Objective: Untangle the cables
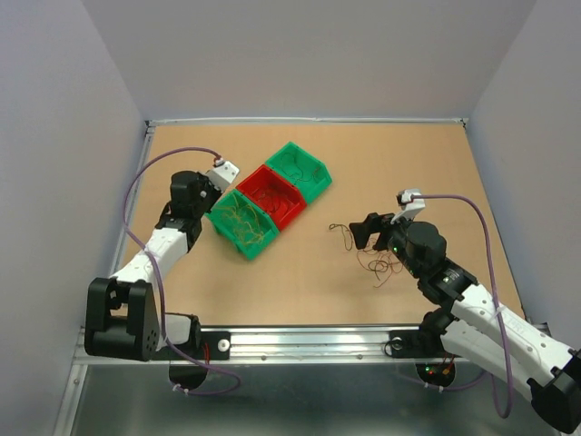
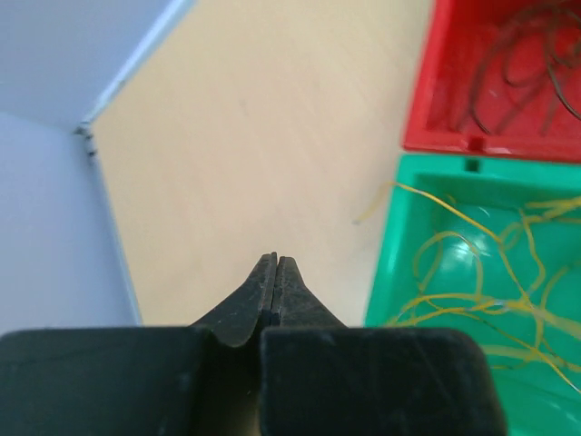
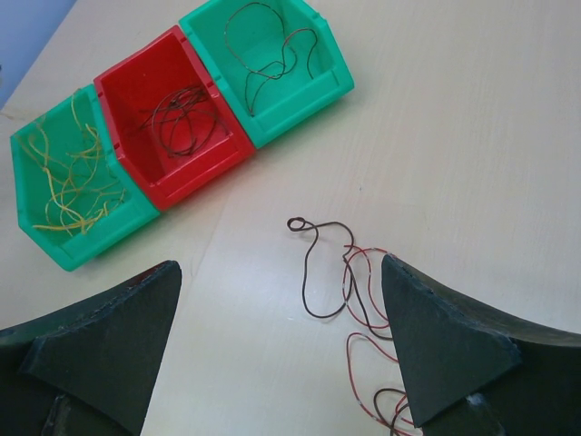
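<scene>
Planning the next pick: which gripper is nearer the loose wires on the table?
Right. The right gripper hangs open over the loose wires; the left gripper sits shut beside the green bin of yellow wires, well away.

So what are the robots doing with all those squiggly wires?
Two robot arms are untangling wires. The right arm holds its jaws wide open over loose red and dark wires on the table. The left arm has its jaws shut and empty beside the bins, where other wires already lie.

Overhead view looking down, wrist views close, sharing bins [image 3: 200, 174]
</scene>
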You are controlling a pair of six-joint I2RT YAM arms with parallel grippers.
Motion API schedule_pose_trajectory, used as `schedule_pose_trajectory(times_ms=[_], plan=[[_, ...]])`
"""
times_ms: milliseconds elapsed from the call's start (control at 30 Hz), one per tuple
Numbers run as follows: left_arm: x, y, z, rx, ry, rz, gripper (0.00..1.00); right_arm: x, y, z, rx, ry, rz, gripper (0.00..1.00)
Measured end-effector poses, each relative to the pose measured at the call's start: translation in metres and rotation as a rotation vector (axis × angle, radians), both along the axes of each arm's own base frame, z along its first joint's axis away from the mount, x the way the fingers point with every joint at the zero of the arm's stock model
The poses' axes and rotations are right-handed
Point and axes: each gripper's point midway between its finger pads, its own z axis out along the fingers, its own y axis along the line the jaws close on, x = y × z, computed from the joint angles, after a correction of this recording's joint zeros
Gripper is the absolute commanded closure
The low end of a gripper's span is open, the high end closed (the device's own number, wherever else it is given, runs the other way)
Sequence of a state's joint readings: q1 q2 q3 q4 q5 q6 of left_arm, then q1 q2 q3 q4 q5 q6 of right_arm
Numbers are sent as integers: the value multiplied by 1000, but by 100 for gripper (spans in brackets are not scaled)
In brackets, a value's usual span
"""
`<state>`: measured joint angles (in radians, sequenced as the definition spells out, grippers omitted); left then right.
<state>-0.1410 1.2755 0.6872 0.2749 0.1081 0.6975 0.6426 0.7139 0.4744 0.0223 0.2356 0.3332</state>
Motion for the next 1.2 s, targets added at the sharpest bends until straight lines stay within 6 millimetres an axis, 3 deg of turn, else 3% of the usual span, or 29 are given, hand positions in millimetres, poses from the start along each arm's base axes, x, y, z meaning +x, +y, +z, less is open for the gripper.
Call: schedule_pose_trajectory(times_ms=[133,267,633,733,967,1067,1200], plan=[[1,3,38,-33,-113,22,100,-1,0,2,5,-6,1,4],[-4,-6,55,-48,-160,-24,100,-1,-1,6,13,-17,1,4],[-3,-8,32,-13,-112,-39,100,0,1,-1,0,2,5,4],[-12,-18,22,-5,-96,-104,100,0,1,-2,-3,6,6,4],[-44,-72,-14,79,-34,-307,100,0,2,-2,-3,8,8,4],[-47,-81,-46,120,74,-339,100,0,2,-2,-3,8,8,4],[-34,-79,-93,177,267,-299,100,0,2,-2,-3,7,9,4]])
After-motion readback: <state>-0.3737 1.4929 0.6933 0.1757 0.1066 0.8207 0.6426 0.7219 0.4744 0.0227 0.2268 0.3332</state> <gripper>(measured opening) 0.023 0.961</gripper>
